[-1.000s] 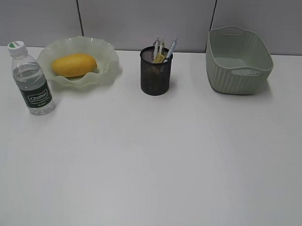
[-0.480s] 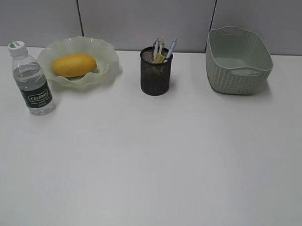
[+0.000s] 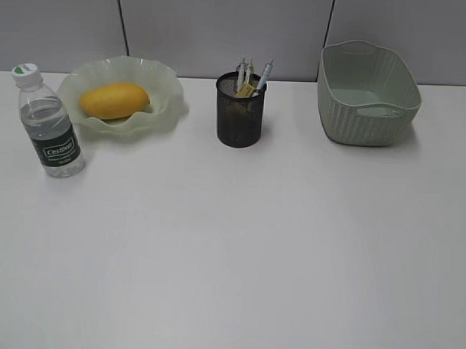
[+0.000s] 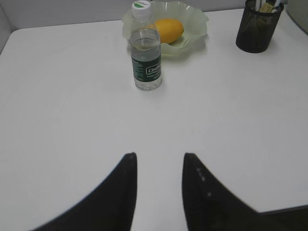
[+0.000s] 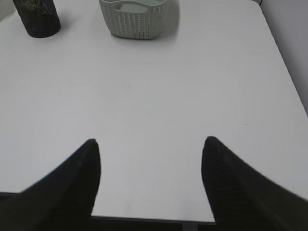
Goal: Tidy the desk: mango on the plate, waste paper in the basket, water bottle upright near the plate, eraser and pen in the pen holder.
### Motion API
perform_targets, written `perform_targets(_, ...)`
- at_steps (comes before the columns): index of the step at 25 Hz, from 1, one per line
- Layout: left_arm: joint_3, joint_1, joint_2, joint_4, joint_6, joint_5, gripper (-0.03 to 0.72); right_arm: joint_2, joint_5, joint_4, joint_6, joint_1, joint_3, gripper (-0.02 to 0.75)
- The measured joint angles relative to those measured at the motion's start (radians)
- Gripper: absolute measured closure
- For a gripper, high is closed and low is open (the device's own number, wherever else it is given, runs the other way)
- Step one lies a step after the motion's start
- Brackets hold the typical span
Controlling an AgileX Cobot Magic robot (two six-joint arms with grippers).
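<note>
Outside, along the back of the worktop [image 3: 230, 251]: bottle [image 3: 51, 126] upright just left of plate [image 3: 121, 94] holding mango [image 3: 114, 100], holder [image 3: 240, 110] with pens and a yellow block, basket [image 3: 367, 93] at right. Left wrist: jaws of left gripper [image 4: 159, 168] narrowly apart, empty, well short of the bottle. Right wrist: right gripper [image 5: 150, 159] with jaws wide apart, empty, over bare worktop, basket far ahead.

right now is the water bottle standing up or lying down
Upright: the water bottle stands on its base, white cap on top, beside the plate.
</note>
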Motion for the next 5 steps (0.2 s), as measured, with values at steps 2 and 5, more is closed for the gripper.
perform_targets(2, 0.0, 0.0, 0.0, 0.0, 0.0, 0.0, 0.441, 0.0, 0.0, 0.0, 0.0, 0.0, 0.0, 0.216)
perform_targets(5, 0.0, 0.0, 0.0, 0.0, 0.0, 0.0, 0.441, 0.0, 0.0, 0.0, 0.0, 0.0, 0.0, 0.216)
